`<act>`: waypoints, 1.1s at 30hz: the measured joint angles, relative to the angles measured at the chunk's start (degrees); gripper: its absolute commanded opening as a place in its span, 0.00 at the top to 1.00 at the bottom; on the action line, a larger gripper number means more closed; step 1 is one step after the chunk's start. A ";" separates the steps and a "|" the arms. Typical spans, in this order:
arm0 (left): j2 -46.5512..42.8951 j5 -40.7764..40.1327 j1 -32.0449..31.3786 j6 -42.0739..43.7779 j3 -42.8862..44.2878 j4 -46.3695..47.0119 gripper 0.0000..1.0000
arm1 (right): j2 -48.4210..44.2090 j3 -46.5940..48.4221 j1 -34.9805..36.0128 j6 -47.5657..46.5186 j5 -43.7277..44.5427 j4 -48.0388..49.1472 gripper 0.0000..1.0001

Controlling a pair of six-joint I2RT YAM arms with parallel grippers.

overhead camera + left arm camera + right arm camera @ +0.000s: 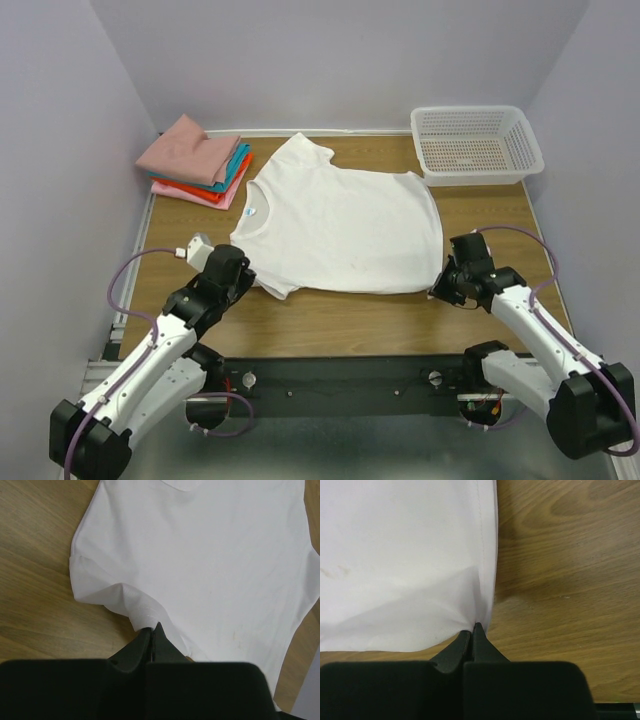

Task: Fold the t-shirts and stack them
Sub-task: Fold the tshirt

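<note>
Surface: a wood-grain table (340, 325), closed in on three sides by plain pale walls (330, 60). One white t-shirt (340, 225) lay spread flat at the middle of it, face up and turned sideways. Its collar pointed to the left arm's side and its hem to the right arm's side. A small blue neck label (253, 212) showed inside the collar. One sleeve pointed toward the back wall and the other toward the arm bases.

Beyond the shirt's collar end, at the far left, sat a stack of folded t-shirts (195, 160). It ran dusty pink on top, then teal, orange-red and light pink beneath. The stack was near the shirt, but contact could not be confirmed. Beyond the hem end, at the far right, stood a white perforated basket (475, 145), just beside the shirt's far hem corner.

The left gripper (152, 630) was at the shirt's near sleeve. Its jaws were pressed together on a pinch of fabric at the sleeve's edge, and the cloth rose in a small ridge at the tips. The right gripper (472, 629) was at the shirt's near hem corner. Its jaws were likewise clamped tight on the corner fabric, which puckered upward into the tips. The rest of the shirt lay smooth on the wood.
</note>
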 measured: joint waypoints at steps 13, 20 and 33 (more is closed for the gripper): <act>14.01 -3.56 0.02 5.22 9.53 8.96 1.00 | 6.80 5.88 0.02 -1.92 3.41 -0.11 0.99; 23.26 -4.44 0.02 10.38 14.75 14.95 1.00 | 16.81 12.41 0.00 -4.63 7.34 0.07 0.99; 41.70 -6.54 0.09 17.86 26.38 17.64 1.00 | 27.52 19.23 0.00 -9.27 10.73 1.77 0.99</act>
